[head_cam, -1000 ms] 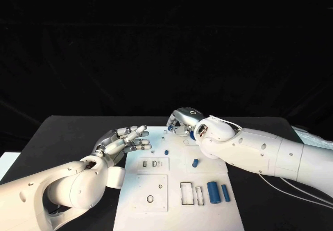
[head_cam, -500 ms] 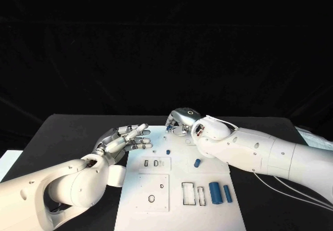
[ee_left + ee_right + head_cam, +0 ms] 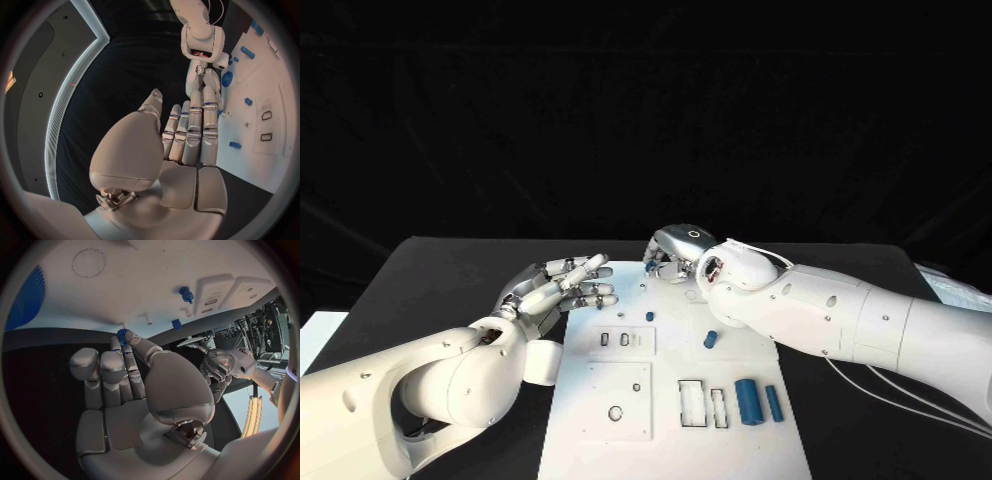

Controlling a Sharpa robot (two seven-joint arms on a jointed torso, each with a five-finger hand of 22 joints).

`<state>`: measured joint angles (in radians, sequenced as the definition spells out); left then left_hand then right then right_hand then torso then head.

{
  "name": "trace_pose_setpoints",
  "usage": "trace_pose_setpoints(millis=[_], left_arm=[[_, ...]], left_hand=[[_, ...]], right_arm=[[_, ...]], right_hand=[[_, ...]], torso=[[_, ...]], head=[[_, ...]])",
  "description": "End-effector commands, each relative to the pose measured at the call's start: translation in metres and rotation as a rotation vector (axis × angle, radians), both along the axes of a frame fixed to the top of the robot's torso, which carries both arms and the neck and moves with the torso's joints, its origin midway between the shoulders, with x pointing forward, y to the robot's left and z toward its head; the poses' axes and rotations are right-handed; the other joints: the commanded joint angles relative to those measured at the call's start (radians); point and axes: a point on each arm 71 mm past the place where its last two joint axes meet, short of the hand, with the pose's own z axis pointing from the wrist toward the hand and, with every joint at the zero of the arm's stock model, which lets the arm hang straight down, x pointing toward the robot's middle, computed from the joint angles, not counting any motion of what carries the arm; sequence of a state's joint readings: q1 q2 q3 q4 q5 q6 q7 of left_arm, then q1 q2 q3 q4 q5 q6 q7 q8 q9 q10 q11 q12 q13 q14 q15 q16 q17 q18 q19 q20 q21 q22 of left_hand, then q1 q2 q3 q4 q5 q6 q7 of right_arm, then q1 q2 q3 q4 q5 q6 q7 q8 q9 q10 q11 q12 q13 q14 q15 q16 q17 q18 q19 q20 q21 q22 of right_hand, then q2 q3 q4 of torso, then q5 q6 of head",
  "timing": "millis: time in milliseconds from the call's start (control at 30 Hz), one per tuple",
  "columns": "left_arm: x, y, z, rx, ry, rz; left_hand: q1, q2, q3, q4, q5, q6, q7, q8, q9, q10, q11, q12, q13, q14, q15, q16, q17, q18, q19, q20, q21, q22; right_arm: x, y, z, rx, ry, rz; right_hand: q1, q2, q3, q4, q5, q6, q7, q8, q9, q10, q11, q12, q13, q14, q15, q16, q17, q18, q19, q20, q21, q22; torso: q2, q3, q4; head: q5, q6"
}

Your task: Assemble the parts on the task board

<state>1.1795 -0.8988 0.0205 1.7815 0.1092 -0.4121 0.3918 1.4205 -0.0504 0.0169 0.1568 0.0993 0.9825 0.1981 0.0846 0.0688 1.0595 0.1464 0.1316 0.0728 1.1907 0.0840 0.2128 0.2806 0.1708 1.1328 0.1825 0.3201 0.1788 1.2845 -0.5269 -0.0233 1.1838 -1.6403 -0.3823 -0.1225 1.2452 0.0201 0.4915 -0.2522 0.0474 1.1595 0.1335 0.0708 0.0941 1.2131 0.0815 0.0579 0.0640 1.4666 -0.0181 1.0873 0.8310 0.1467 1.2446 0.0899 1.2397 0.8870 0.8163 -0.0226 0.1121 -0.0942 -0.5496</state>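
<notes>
At the far edge of the task board (image 3: 589,425): the right hand (image 3: 679,250) is curled down, and a small blue part (image 3: 122,333) seems pinched in its fingers (image 3: 133,343).
Left hand (image 3: 560,288): held over the board's left edge, fingers loosely apart, nothing held.
Other parts: two blue cylinders (image 3: 756,402) lie near the board's right edge.
Advice: the pinched part should be kept upright and pressed straight down.

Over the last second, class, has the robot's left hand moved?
Barely. The left hand hovers at the white board's left edge, fingers spread; the whole picture has shifted slightly, board included.
</notes>
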Motion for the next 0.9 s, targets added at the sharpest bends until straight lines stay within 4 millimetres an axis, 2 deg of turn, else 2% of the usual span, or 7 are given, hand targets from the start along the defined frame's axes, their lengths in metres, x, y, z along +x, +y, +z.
trace_pose_setpoints(millis=[33,367,533,633,667,733,900], left_arm=[[0.0002,-0.0015,0.0022,-0.013,-0.006,-0.018],[0.0020,-0.0016,0.0046,-0.012,-0.010,-0.018],[0.0027,-0.0013,0.0057,-0.011,-0.012,-0.018],[0.0029,-0.0010,0.0063,-0.010,-0.013,-0.017],[0.0030,-0.0009,0.0064,-0.010,-0.013,-0.016],[0.0032,-0.0008,0.0066,-0.010,-0.013,-0.016],[0.0040,0.0004,0.0066,-0.008,-0.013,-0.013]], left_hand=[[-0.012,0.001,-0.006,0.001,0.001,-0.003,0.007,-0.005,0.000,-0.006,0.003,-0.006,-0.001,-0.003,0.004,0.001,0.001,0.005,0.006,0.002,0.004,0.001],[-0.013,0.001,-0.007,0.000,0.002,-0.003,0.007,-0.006,0.000,-0.006,0.003,-0.006,-0.001,-0.003,0.004,0.001,0.002,0.005,0.006,0.002,0.004,0.002],[-0.013,0.001,-0.007,0.000,0.002,-0.003,0.007,-0.006,0.000,-0.006,0.003,-0.006,-0.001,-0.003,0.004,0.001,0.002,0.005,0.006,0.002,0.004,0.002],[-0.013,0.001,-0.007,0.000,0.002,-0.003,0.007,-0.006,0.000,-0.006,0.003,-0.006,-0.001,-0.003,0.004,0.001,0.002,0.005,0.006,0.002,0.004,0.002],[-0.013,0.001,-0.007,0.000,0.002,-0.003,0.007,-0.006,0.000,-0.006,0.003,-0.006,-0.001,-0.003,0.004,0.001,0.002,0.005,0.006,0.002,0.004,0.002],[-0.013,0.001,-0.007,0.000,0.002,-0.003,0.007,-0.006,0.000,-0.006,0.003,-0.006,-0.001,-0.003,0.004,0.001,0.002,0.005,0.006,0.002,0.004,0.002],[-0.013,0.001,-0.008,0.000,0.002,-0.004,0.007,-0.006,0.000,-0.007,0.003,-0.006,-0.001,-0.003,0.004,0.001,0.003,0.005,0.005,0.002,0.004,0.002]], right_arm=[[-0.0015,0.0032,-0.0064,-0.034,0.034,0.019],[-0.0012,0.0065,-0.0083,-0.063,0.043,0.019],[-0.0004,0.0060,-0.0089,-0.072,0.044,0.011],[0.0005,0.0052,-0.0085,-0.068,0.037,0.003],[0.0007,0.0051,-0.0081,-0.064,0.032,0.001],[0.0003,0.0049,-0.0069,-0.054,0.019,0.001],[-0.0052,0.0000,-0.0022,-0.015,-0.013,0.012]], right_hand=[[0.004,-0.007,0.006,0.001,0.007,-0.002,0.006,-0.002,0.001,0.000,-0.007,0.003,0.000,0.007,0.005,0.002,-0.001,-0.018,-0.005,-0.001,0.003,-0.001],[-0.001,-0.016,0.012,0.008,0.007,-0.012,0.009,-0.007,-0.001,-0.014,-0.003,0.003,-0.001,0.004,0.008,0.001,-0.006,-0.017,-0.011,0.002,0.004,-0.003],[-0.009,-0.032,0.015,0.017,0.007,-0.035,0.016,-0.010,-0.005,-0.041,0.004,0.002,-0.002,-0.003,0.015,-0.008,-0.024,-0.014,-0.022,0.007,-0.001,-0.016],[-0.028,-0.074,-0.005,0.028,0.003,-0.116,0.036,-0.008,-0.024,-0.167,0.031,0.001,-0.006,-0.032,0.033,-0.078,-0.121,-0.001,-0.076,0.024,-0.050,-0.103],[-0.025,-0.086,-0.024,0.032,0.002,-0.173,0.038,-0.006,-0.031,-0.233,0.038,0.003,-0.004,-0.039,0.039,-0.097,-0.144,0.003,-0.092,0.032,-0.066,-0.128],[-0.013,-0.104,-0.059,0.038,0.006,-0.241,0.022,-0.011,-0.032,-0.307,0.048,0.002,-0.003,-0.041,0.048,-0.109,-0.161,0.010,-0.107,0.040,-0.085,-0.157],[0.018,-0.099,-0.107,0.059,0.007,-0.238,0.028,-0.003,-0.025,-0.303,0.045,0.023,0.003,-0.035,0.049,-0.106,-0.163,0.012,-0.106,0.044,-0.091,-0.165]], torso=[[0.001,-0.0004,0.0010],[0.002,-0.0025,0.0010],[0.003,-0.0011,0.0011],[0.003,-0.0017,0.0007],[0.003,-0.0015,0.0009],[0.003,-0.0008,0.0018],[0.003,0.0000,0.0014]], head=[[0.000,0.001],[0.000,-0.001],[0.001,0.000],[0.002,0.002],[0.002,0.002],[0.001,0.004],[0.000,0.006]])
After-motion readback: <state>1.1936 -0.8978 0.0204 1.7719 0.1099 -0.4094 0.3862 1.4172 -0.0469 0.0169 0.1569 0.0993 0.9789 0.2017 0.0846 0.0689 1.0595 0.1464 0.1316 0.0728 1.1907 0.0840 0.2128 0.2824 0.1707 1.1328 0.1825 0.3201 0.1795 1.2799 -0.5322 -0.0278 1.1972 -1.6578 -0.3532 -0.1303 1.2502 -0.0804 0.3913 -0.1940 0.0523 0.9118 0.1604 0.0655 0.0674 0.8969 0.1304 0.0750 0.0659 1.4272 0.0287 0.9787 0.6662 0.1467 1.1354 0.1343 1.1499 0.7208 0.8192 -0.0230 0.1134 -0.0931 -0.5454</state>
